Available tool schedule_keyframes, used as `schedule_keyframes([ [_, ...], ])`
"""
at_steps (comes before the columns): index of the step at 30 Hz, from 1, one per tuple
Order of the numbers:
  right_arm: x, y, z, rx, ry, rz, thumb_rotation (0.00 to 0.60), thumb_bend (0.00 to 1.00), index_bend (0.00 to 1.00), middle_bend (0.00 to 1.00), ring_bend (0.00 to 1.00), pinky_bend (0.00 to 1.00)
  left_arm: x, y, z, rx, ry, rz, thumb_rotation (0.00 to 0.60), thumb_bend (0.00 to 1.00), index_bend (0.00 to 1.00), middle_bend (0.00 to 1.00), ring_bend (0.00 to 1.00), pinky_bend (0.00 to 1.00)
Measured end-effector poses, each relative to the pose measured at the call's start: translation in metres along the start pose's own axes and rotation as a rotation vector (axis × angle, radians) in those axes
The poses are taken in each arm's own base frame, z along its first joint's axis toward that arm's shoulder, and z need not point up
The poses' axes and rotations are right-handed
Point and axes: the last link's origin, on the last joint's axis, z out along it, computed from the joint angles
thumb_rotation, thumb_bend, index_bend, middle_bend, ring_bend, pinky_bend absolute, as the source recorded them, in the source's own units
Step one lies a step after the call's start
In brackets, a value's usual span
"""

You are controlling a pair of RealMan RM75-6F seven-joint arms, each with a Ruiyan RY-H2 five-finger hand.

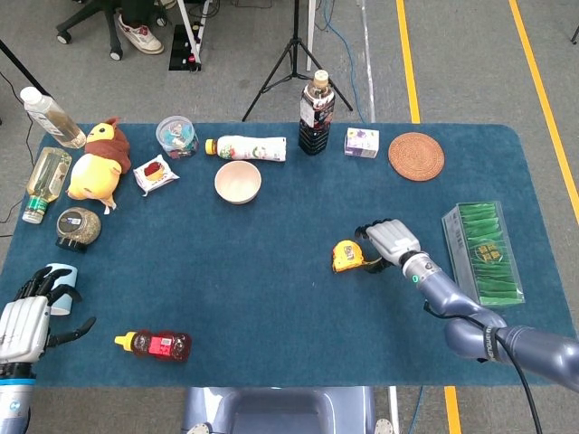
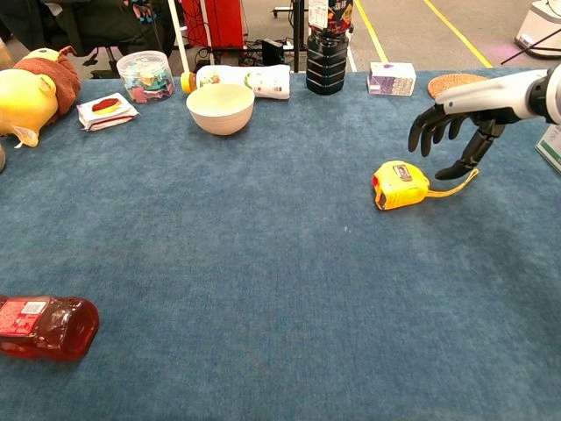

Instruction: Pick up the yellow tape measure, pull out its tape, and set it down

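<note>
A yellow tape measure [image 2: 399, 184] lies on the blue counter [image 2: 263, 289], right of center, its case resting flat. A short yellow wrist strap runs out from the case toward the right, so the long axis lies roughly left to right across the counter. The right hand [image 2: 456, 132] hovers just beside it on the right, fingers spread and curled downward, grasping nothing; one fingertip hangs close above the strap's far end, and whether it touches cannot be told.

Behind the tape measure stand a cream bowl [image 2: 220, 107], a white bottle lying on its side [image 2: 241, 81], a dark bottle [image 2: 326, 54], a small box [image 2: 391, 78] and a round woven coaster [image 1: 416, 155]. Nothing sits between the hand and the tape measure.

Only the head view shows the left hand [image 1: 25, 321], at the near left corner with fingers apart and empty, beside a pale blue cup [image 1: 56, 287], and a green box [image 1: 484, 253] at the far right. Both views show a red sauce bottle [image 1: 154, 344] lying near the front edge.
</note>
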Motion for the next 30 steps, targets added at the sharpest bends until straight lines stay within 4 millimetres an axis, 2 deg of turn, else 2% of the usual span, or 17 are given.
schedule_keyframes([
  [5,0.001,-0.001,-0.001,0.013,0.041,0.000,0.486,0.19,0.22,0.23,0.20,0.20,0.002,0.000,-0.001,0.002,0.003,0.001,0.521,0.16,0.48,0.22,0.10,0.16],
  [11,-0.002,-0.003,-0.001,0.041,0.068,-0.021,0.491,0.12,0.22,0.24,0.21,0.23,0.002,0.000,-0.003,0.004,0.005,0.003,0.524,0.16,0.48,0.22,0.10,0.16],
  [18,-0.011,-0.007,0.002,0.072,0.102,-0.035,0.493,0.11,0.22,0.27,0.24,0.26,0.004,0.000,-0.004,0.006,0.007,0.010,0.523,0.16,0.48,0.22,0.10,0.17],
  [23,-0.016,-0.009,0.007,0.084,0.109,-0.036,0.492,0.15,0.24,0.28,0.25,0.26,0.004,0.000,-0.004,0.011,0.006,0.010,0.524,0.16,0.48,0.22,0.10,0.17],
  [30,-0.021,-0.008,0.016,0.088,0.109,-0.050,0.495,0.16,0.26,0.29,0.27,0.28,0.005,0.000,-0.005,0.014,0.009,0.016,0.528,0.16,0.48,0.22,0.10,0.16],
])
